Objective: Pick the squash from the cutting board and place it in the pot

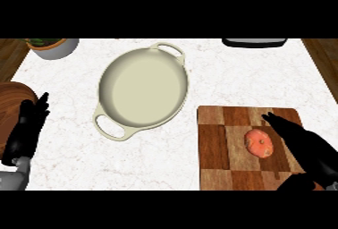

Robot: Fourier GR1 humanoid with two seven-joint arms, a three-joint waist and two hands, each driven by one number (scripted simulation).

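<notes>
Reach for the squash
Right hand [305, 142], fingers straight, sits just right of the squash [259, 143] on the cutting board [214, 147]; next, curl round it.

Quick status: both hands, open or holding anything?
Left hand: open, resting at the left edge, holding nothing.
Right hand: open, fingers straight beside the squash on the cutting board, holding nothing.

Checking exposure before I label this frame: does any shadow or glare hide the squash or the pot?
Head view: the squash is evenly lit on the cutting board, no glare; the right hand beside it is plain black, with little surface detail showing; the pot shows only soft shading inside its rim; the left hand reads just as dark.
</notes>
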